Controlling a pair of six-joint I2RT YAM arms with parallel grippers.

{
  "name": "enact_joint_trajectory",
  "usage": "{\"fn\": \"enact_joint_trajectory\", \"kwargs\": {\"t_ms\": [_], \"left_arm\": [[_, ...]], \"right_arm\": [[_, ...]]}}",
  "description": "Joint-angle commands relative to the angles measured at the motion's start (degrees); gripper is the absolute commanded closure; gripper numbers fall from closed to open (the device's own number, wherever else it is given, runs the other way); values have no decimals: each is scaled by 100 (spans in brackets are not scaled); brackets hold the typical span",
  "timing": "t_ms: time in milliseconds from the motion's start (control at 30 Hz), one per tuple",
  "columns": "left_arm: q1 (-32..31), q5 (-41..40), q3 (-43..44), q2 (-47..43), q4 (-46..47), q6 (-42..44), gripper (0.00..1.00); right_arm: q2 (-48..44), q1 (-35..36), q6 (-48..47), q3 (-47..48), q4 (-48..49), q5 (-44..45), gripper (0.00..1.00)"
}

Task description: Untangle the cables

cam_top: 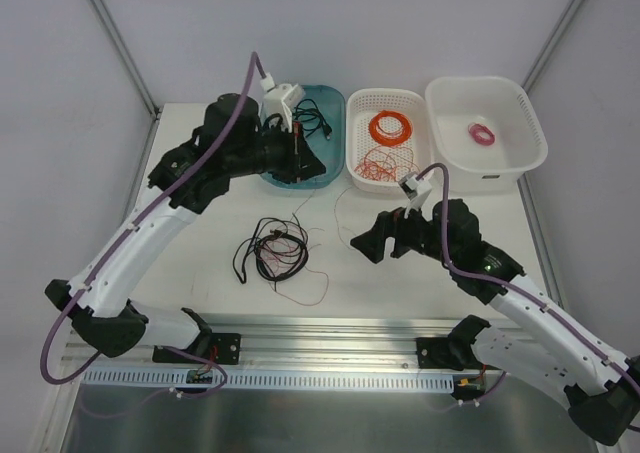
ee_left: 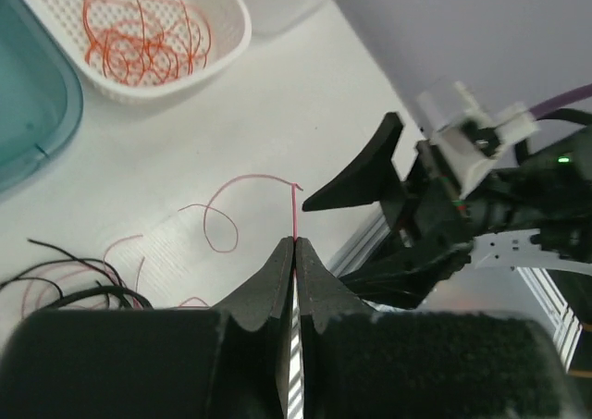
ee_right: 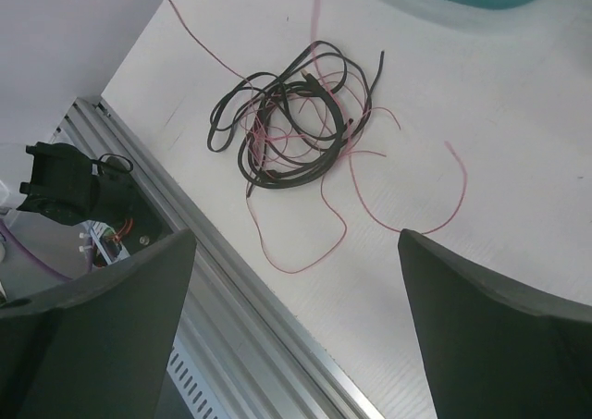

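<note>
Left gripper (ee_left: pixel 294 245) black fingers pinched fully closed on thin pinkish-red wire (ee_left: pixel 295 215), up near teal plastic tray (cam_top: pixel 330 108). Right gripper (cam_top: pixel 372 241) jaws spread wide, holding nothing, over white table (cam_top: pixel 400 283). Between arms on table: tangled clump of black cord and red strands (cam_top: pixel 275 251).

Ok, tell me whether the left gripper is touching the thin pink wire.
Touching. The left wrist view shows the left gripper shut on the thin pink wire, which runs straight out from between the closed fingertips.
</note>
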Motion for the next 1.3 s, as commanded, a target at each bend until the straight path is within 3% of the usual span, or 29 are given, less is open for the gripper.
{"fn": "enact_joint_trajectory", "kwargs": {"t_ms": [0, 367, 867, 967, 1067, 1100, 1167, 1200, 1267], "left_arm": [[-230, -164, -560, 71, 617, -351, 100], [-757, -787, -913, 590, 1172, -1282, 100], [-1223, -1271, -895, 547, 1550, -2337, 100], [-1232, -1297, -974, 468, 1620, -2469, 100], [-1232, -1411, -1062, 388, 1682, -2531, 100], [-1232, -1429, -1080, 345, 1691, -2531, 100], [-1232, -1499, -1124, 318, 1708, -2557, 100], [-1232, -1552, -1150, 292, 1708, -2549, 100], [-1241, -1631, -1255, 257, 1708, -2496, 100]], "right_arm": [[-264, 38, -269, 28, 29, 58, 4], [-458, 170, 381, -464, 1416, 22, 8], [746, 390, -137, -60, 2304, 848, 19], [843, 390, -146, -112, 2410, 972, 29], [966, 390, -137, -165, 2480, 911, 46], [992, 399, -120, -191, 2481, 893, 57], [984, 407, -111, -218, 2481, 832, 69], [949, 407, -128, -218, 2437, 797, 84], [879, 399, -181, -122, 2105, 709, 99]]}}
